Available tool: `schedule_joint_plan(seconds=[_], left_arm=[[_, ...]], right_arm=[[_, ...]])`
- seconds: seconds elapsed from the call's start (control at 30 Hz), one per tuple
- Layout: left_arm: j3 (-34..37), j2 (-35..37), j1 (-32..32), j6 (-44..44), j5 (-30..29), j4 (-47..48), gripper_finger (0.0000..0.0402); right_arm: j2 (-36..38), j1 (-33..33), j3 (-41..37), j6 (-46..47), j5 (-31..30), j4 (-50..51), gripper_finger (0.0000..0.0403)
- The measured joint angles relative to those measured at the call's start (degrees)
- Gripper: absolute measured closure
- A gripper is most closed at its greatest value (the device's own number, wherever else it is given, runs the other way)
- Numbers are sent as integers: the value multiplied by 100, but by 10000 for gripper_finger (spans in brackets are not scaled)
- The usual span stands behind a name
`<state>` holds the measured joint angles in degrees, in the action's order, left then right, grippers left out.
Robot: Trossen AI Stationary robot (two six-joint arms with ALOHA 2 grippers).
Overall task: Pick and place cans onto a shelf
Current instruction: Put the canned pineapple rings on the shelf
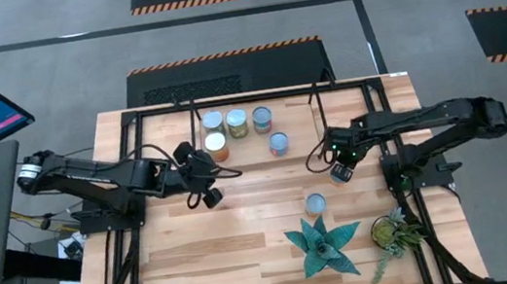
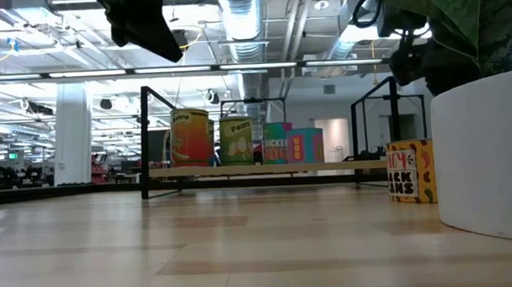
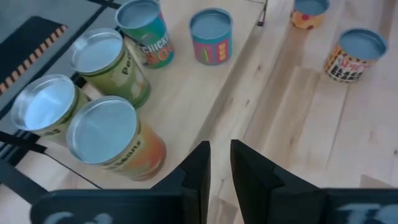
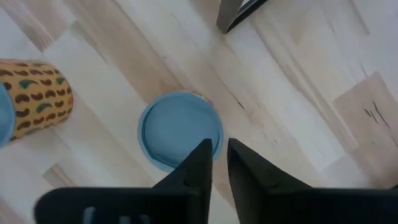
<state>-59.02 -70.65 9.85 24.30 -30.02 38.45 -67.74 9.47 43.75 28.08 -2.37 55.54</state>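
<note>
Tabletop (image 1: 210, 256) picking: stocking shelf (image 1: 165, 139) at the back, already carrying several cans. Resting left gripper (image 3: 219, 146) beside the shelf, jaws nearly closed, empty. Hovering right gripper (image 4: 219, 144) over blue-topped can (image 4: 177, 127) on open wood, jaws barely parted, gripping nothing. Probably needing wider opening, then lowering.

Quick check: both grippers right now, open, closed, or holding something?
Left gripper: nearly closed, holding nothing, beside the cans on the shelf.
Right gripper: narrow gap, holding nothing, above a can.
</note>
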Motion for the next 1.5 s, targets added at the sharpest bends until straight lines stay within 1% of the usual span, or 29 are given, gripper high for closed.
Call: schedule_joint_plan(seconds=[0.1,0.23,0.3,0.43,0.7,0.9,1.07,1.5], left_arm=[[0,0,-4,-2,-42,-9,349],[0,0,-49,-5,-82,-10,349],[0,-2,-91,-6,-81,-11,349],[0,-2,-186,-75,-85,-19,349],[0,-2,-247,-134,-87,-60,349],[0,-2,-247,-129,-85,-68,349],[0,-4,-247,-127,-85,-67,349],[0,-4,-247,-112,-83,-104,349]], right_arm=[[-5,-160,0,152,-95,154,298],[223,-401,0,665,-645,536,267],[344,-520,-2,950,-822,638,254],[493,-681,-32,1351,-868,437,231],[505,-1026,-639,2385,-843,356,195],[663,-1219,-908,2505,-824,-398,192],[660,-1197,-1140,2599,-937,-624,199],[668,-1198,-1737,2723,-796,-1499,213]])
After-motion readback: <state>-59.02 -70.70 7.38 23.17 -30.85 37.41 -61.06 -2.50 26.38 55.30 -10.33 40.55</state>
